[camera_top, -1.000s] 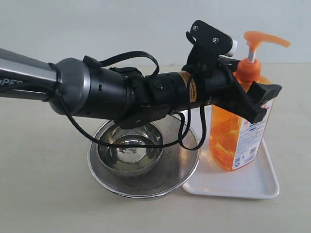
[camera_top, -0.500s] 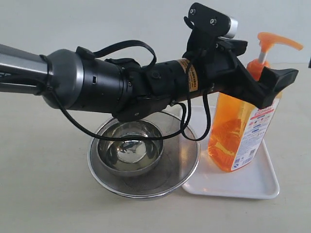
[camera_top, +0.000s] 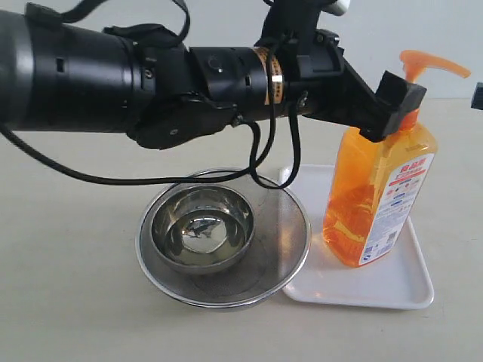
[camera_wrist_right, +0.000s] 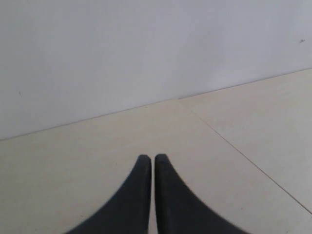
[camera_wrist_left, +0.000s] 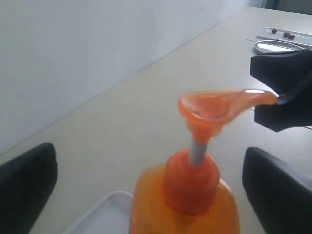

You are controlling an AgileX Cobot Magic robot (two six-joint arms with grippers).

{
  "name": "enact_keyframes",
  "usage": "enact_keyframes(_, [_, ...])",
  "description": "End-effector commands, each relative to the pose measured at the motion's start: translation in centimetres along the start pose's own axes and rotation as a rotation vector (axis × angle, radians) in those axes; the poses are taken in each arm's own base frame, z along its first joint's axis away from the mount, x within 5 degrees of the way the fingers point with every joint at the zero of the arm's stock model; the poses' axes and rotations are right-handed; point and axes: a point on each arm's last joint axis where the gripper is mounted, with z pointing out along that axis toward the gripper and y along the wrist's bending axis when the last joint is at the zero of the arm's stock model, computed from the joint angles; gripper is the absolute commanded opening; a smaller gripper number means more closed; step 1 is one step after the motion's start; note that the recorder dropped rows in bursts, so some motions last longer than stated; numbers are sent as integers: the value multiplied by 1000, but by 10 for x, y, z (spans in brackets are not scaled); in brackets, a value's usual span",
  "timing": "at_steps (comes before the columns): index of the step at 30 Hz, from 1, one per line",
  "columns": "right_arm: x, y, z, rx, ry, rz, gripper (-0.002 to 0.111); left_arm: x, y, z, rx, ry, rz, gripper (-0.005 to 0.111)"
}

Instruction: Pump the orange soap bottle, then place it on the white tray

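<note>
Orange soap bottle [camera_top: 377, 196]: upright on white tray [camera_top: 392, 290], lower right. Left claw [camera_top: 439, 96]: wide open astride pump, gripping nothing. Right claw [camera_wrist_right: 153, 163]: shut, empty

setting: lab test bench | cues: black robot arm [camera_top: 90, 75], beige tabletop [camera_top: 68, 302], plain white wall [camera_wrist_right: 146, 48]

Orange soap bottle [camera_top: 355, 204] neck part-hidden behind left arm [camera_top: 226, 75] — label illegible.

Orange soap bottle [camera_top: 377, 196] stands on the white tray [camera_top: 392, 290].
</note>
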Motion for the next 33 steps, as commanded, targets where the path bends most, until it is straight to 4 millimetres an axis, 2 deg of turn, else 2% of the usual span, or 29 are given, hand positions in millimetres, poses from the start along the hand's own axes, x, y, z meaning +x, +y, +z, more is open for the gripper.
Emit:
enact_keyframes(1, [-10, -4, -6, -32, -22, 38, 0, -5, -4, -26, -4, 6, -4, 96])
enact_keyframes(5, [-16, -7, -16, -128, -17, 84, 0, -5, -8, -55, -5, 8, -2, 96])
enact_keyframes(9, [-13, -10, -25, -215, 5, 108, 0, 2, -11, -86, -10, 30, 18, 96])
enact_keyframes(10, [-12, -12, -29, -254, 13, 118, 0, 6, -14, -103, -10, 30, 18, 96])
enact_keyframes(11, [-11, -12, -31, -276, 19, 119, 0, 7, -15, -110, -10, 29, 18, 96])
enact_keyframes(12, [-8, -13, -37, -343, 40, 123, 0, 10, -17, -128, -10, 24, 19, 96])
enact_keyframes(13, [-7, -12, -41, -388, 52, 128, 0, 11, -17, -136, -15, 16, 17, 96])
enact_keyframes(14, [-5, -8, -49, -494, 83, 126, 0, 17, -20, -153, -15, 16, 17, 96])
enact_keyframes(16, [-2, -4, -58, -608, 104, 77, 0, 30, -23, -170, -14, 32, 17, 96])
enact_keyframes(18, [2, -4, -62, -658, 122, 72, 0, 46, -26, -190, -13, 45, 17, 96])
enact_keyframes(22, [6, 4, -69, -767, 160, 40, 0, 74, -31, -212, -3, 75, 6, 96])
enact_keyframes(24, [7, 6, -72, -807, 181, 46, 0, 84, -33, -222, 2, 47, -53, 96])
enact_keyframes(29, [5, 2, -68, -744, 154, 52, 0, 88, -34, -238, -15, -49, -17, 96])
enact_keyframes(33, [6, 4, -69, -770, 165, 49, 0, 92, -32, -246, -50, -73, -19, 96])
